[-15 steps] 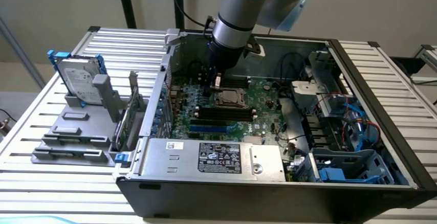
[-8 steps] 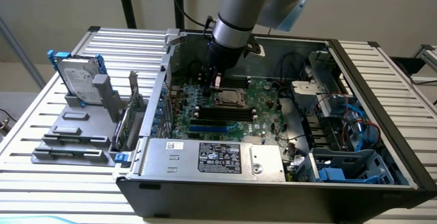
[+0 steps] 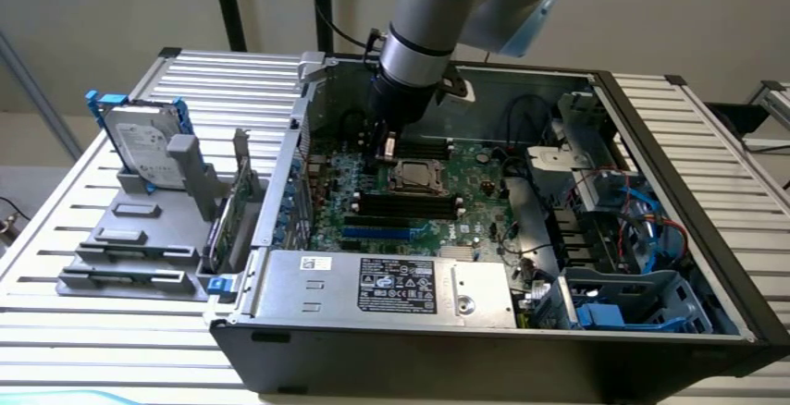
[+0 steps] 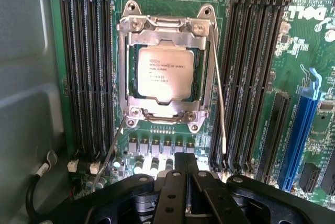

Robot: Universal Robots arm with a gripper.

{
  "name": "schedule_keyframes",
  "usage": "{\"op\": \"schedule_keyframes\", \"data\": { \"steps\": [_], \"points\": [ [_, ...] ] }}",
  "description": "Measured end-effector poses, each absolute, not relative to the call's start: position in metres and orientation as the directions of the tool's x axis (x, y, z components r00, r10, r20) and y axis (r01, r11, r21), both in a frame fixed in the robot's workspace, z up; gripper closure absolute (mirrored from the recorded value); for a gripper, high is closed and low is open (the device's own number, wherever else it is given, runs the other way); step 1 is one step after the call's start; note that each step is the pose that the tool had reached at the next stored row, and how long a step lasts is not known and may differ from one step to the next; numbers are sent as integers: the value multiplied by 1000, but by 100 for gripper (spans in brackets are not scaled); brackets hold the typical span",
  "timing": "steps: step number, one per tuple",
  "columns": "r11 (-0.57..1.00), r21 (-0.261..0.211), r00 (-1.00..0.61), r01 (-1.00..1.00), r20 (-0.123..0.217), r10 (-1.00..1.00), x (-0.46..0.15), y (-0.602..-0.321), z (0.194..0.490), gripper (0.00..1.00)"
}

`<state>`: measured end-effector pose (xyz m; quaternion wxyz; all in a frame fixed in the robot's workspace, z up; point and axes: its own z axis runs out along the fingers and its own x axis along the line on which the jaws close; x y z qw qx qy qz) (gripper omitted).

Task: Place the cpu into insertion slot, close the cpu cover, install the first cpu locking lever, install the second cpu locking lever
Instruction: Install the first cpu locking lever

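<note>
The cpu [image 4: 163, 72] sits in the insertion slot [image 4: 157, 107] and the cpu cover [image 4: 127, 62] lies flat over it, so the step in hand seems to be the first locking lever. The gripper [image 4: 186, 167], its jaws pressed together, hovers just beside the socket. The thin lever [image 4: 112, 148] nearest to it stands loose (the other lever [image 4: 220, 93] looks unlatched too). The closed tip should press only on the wire, steadily, away from the memory slots [image 4: 86, 77].

We find the cpu [image 4: 165, 75] lying within the window of the cpu cover [image 4: 163, 34], just beyond the claw [image 4: 186, 159], memory slots [image 4: 86, 77] flanking both, all inside the case [image 3: 494, 349] on the desk [image 3: 99, 331].
</note>
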<state>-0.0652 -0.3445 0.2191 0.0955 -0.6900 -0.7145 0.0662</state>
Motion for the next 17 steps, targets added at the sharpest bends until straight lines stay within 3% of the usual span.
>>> {"op": "schedule_keyframes", "data": {
  "steps": [6,17],
  "points": [
    [32,-226,-17,974,65,998,-72,-344,222,89],
    [24,-231,10,973,145,989,-75,-345,230,89]
  ]
}}
